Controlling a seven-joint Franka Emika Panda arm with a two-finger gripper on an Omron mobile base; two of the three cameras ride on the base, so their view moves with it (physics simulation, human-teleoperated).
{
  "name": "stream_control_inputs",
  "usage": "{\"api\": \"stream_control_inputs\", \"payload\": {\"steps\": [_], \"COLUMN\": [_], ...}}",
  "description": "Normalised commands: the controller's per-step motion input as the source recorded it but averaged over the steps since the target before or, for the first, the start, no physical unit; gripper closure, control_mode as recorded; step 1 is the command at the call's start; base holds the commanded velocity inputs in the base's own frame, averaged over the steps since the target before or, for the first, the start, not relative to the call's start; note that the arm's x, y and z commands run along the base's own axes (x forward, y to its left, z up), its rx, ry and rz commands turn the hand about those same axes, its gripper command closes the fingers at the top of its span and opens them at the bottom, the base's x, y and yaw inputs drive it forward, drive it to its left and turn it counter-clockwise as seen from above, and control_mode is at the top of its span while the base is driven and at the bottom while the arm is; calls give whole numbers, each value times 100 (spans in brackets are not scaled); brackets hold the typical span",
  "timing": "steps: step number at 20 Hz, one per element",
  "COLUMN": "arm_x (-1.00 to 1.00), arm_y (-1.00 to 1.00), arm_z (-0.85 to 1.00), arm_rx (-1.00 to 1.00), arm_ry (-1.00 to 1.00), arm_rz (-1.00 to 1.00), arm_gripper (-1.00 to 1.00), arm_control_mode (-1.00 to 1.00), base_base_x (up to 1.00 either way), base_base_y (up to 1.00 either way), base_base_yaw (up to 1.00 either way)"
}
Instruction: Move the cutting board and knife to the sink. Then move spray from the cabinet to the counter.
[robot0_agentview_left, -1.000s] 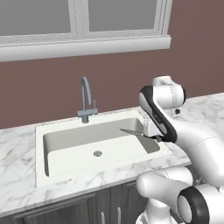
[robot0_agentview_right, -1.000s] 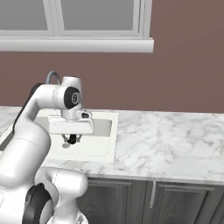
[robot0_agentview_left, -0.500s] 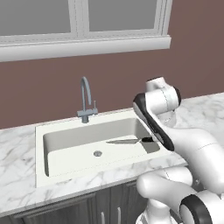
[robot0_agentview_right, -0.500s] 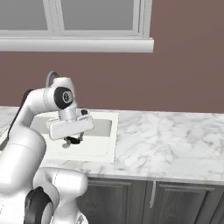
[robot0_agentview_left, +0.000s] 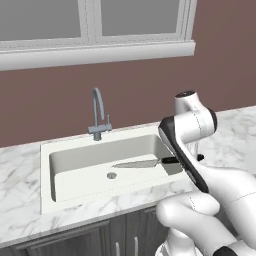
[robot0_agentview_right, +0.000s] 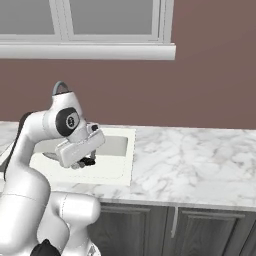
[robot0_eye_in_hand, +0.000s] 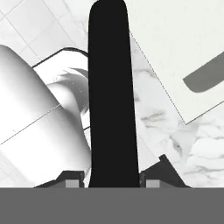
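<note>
My gripper (robot0_agentview_right: 88, 161) is shut on the black handle of the knife (robot0_agentview_left: 136, 164). The knife lies nearly level over the right half of the sink (robot0_agentview_left: 80, 159), and its silver blade points left toward the drain (robot0_agentview_left: 111, 175). In the hand view the black handle (robot0_eye_in_hand: 113, 96) runs straight up between my fingertips (robot0_eye_in_hand: 72, 176), with the gripper (robot0_eye_in_hand: 111, 177) closed around it. My forearm hides the hand in the left base view. The sink's white rim (robot0_agentview_right: 128, 152) is set into the marble counter (robot0_agentview_right: 195, 160). The cutting board, spray and cabinet are out of view.
A grey curved faucet (robot0_agentview_left: 99, 112) stands behind the basin against the brown wall. A white window sill (robot0_agentview_left: 95, 54) runs above it. Dark lower cabinets (robot0_agentview_right: 200, 230) sit under the counter. Bare marble stretches to the right of the sink.
My hand has carried the knife left and down into the sink's opening. The blade has gone from tilted to nearly level. My grip on the handle is unchanged.
</note>
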Motion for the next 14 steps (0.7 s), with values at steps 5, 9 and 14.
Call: {"api": "stream_control_inputs", "payload": {"steps": [5,9,14], "arm_x": [10,24,44], "arm_y": [0,3,11], "arm_z": [0,0,0], "arm_rx": [4,3,7], "arm_ry": [-11,-7,-4], "arm_rz": [25,18,14], "arm_gripper": [100,100,100], "arm_control_mode": [-100,-100,-100], "base_base_x": [0,0,0], "base_base_y": [0,0,0], "base_base_yaw": [0,0,0]}}
